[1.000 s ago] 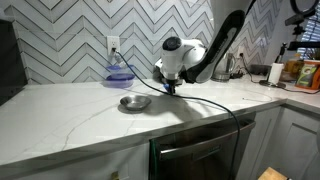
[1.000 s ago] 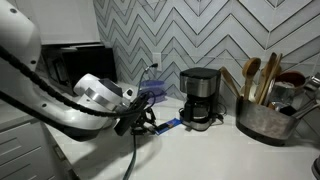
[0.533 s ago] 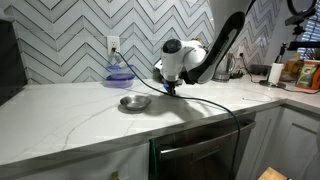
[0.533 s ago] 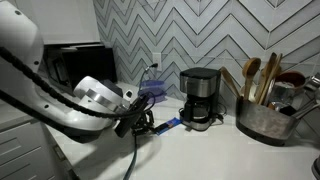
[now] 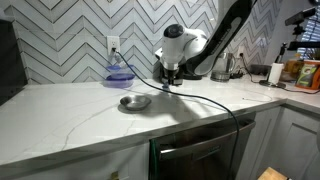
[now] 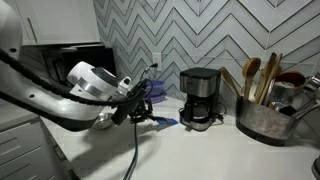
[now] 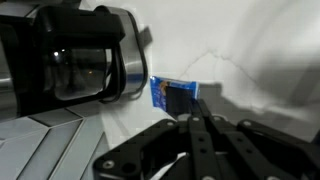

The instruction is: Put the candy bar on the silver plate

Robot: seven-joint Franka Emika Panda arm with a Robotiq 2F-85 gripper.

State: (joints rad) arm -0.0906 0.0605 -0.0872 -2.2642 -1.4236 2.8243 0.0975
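Silver plate on counter, forward of wall. Bowl behind plate, against wall, under outlet. Hand to plate's right in an exterior view, above counter, apart from plate. Candy bar at hand's fingertips, seemingly pinched between them; contact with counter unclear. Coffee maker just behind candy bar, at wall. Utensil pot right of coffee maker.

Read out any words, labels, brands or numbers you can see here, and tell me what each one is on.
No text can be read in any view.
Wrapper of the candy bar: pale print on blue, too blurred to read.
Labels on the containers at the counter's end: too small to read.
The coffee maker: no marking visible.
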